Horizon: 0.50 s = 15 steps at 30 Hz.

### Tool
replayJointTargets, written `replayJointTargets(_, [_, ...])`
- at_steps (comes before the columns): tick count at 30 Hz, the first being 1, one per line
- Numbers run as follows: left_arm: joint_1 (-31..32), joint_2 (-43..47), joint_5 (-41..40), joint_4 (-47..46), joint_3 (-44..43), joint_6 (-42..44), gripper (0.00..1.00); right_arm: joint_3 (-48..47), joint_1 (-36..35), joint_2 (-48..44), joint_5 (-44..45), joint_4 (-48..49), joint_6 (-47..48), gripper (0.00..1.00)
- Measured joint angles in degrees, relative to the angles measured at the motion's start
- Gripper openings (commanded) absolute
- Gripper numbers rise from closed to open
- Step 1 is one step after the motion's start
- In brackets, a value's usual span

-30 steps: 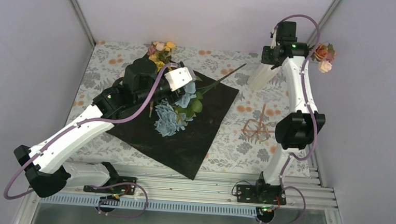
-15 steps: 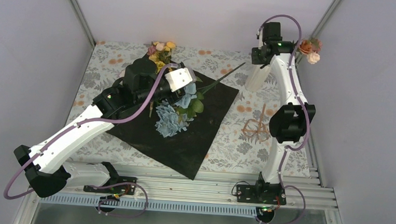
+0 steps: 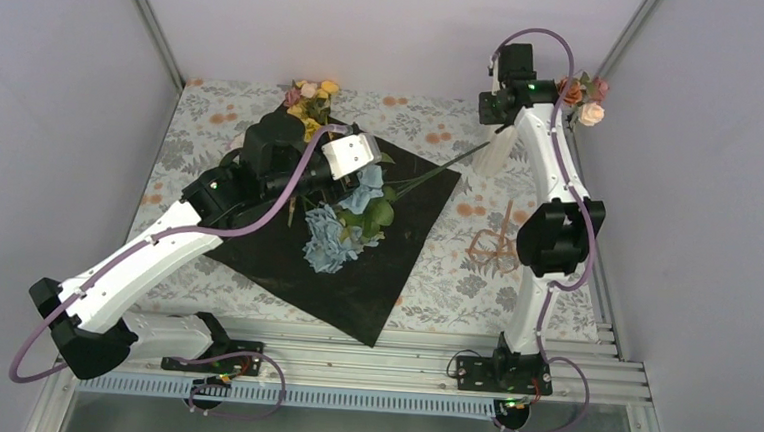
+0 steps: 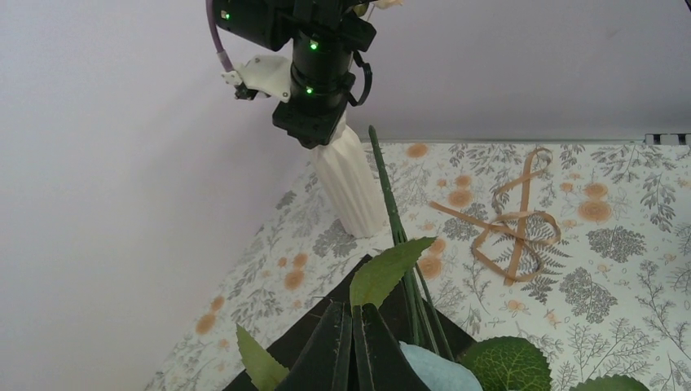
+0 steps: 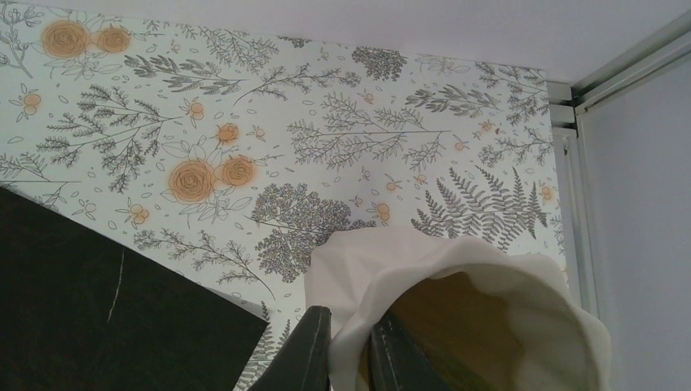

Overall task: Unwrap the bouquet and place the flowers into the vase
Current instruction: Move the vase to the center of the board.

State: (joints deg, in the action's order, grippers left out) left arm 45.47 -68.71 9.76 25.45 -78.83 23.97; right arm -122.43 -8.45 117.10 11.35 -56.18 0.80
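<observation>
The black sheet (image 3: 354,274) lies spread flat, with blue flowers (image 3: 328,241) and their green stems (image 4: 395,220) held above it by my left gripper. More yellow and pink flowers (image 3: 310,96) lie at its far corner. My left gripper (image 4: 353,309) hovers high over the sheet, shut, with a green leaf (image 4: 391,269) of the flowers pinched at its tips. My right gripper (image 5: 349,326) is shut on the rim of the white ribbed vase (image 5: 456,293), one finger inside and one outside. The vase (image 3: 492,151) stands at the back right. Orange and pink blooms (image 3: 581,91) show high beside the right wrist.
A tan ribbon (image 3: 496,245) lies loose on the floral tablecloth right of the sheet, also seen in the left wrist view as a ribbon (image 4: 513,232). Walls close in at the back and both sides; a metal rail runs along the near edge.
The right arm swung left with the vase and the blooms above it, bringing the vase more upright. The left gripper shifted slightly right, and the blue flowers and long stem shifted with it.
</observation>
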Motion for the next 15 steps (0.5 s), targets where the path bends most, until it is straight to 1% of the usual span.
replayJointTargets(6, [0.0, -0.4, 0.4, 0.0, 0.0, 0.0, 0.02, 1.1, 0.0, -0.4, -1.2, 2.6, -2.2, 0.28])
replayJointTargets(11, [0.0, -0.9, 0.4, 0.0, 0.0, 0.0, 0.02, 1.1, 0.0, -0.9, -4.1, 3.9, -2.7, 0.39])
replayJointTargets(15, [0.0, -2.0, 0.4, 0.1, -0.1, -0.1, 0.02, 1.1, 0.0, -2.5, -6.5, 4.1, -2.6, 0.43])
